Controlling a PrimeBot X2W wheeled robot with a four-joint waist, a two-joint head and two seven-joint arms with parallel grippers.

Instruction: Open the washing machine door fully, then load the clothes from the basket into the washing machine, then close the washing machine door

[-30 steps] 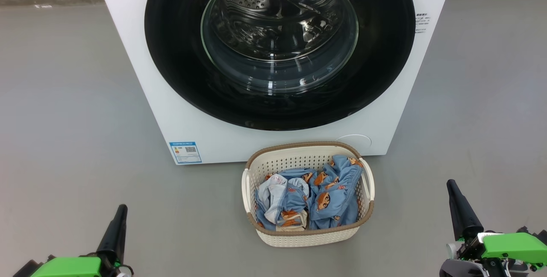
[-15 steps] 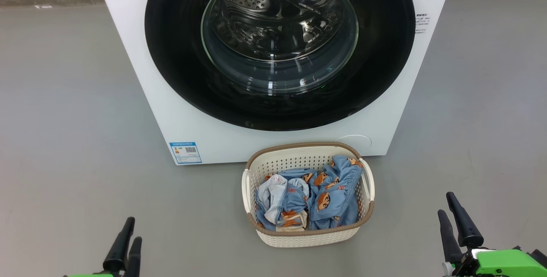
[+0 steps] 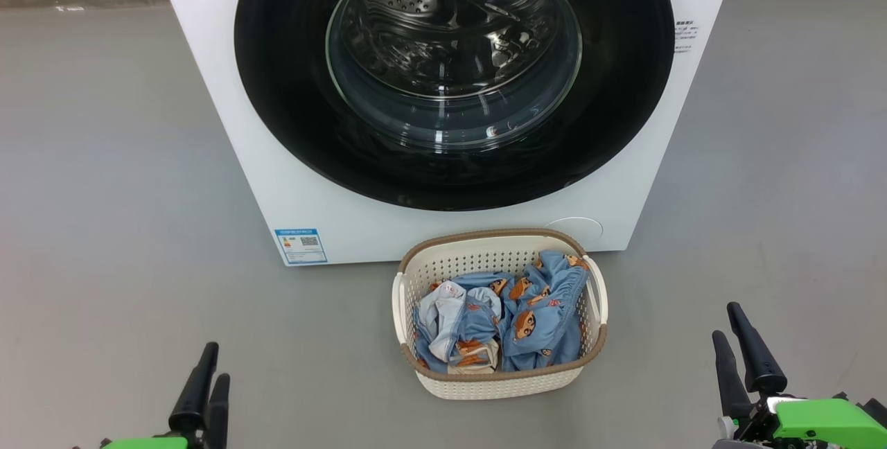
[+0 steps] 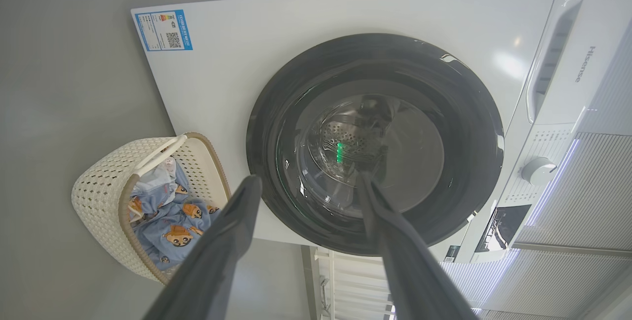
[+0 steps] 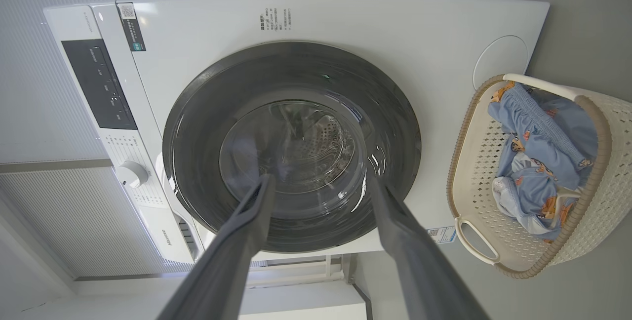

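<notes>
While my left claw (image 3: 216, 362) hangs at the lower left of the head view, its two dark fingers apart with nothing between them, my right claw (image 3: 725, 321) hangs at the lower right, likewise spread and empty. Both are well apart from everything else, over bare grey floor (image 3: 104, 158).

Ahead stands the washing machine (image 3: 360, 227), white and square. The washing machine door (image 3: 291, 89) lies shut and flush against its front, a glossy black ring around bulging glass. Through the glass I see the steel drum (image 3: 443, 12) with its holes.

The basket (image 3: 499, 386) stands on the floor just before the machine's lower front, below the door's bottom edge and between my two claws as the head view has it. I cannot tell whether it touches the machine. The clothes (image 3: 499, 324) lie crumpled inside it, light blue with orange-brown figures and a pale patch on the left side, none over the rim.

A blue label (image 3: 300, 246) sits on the machine's lower corner, left of the basket, and a round cover (image 3: 578, 226) shows just behind the basket's far right rim. In the right wrist view a white knob (image 5: 131, 174) and a dark control panel (image 5: 98, 85) sit on the machine's top strip.

In both wrist views my fingers frame the glass with nothing between them and the door; the basket lies off to one side.
</notes>
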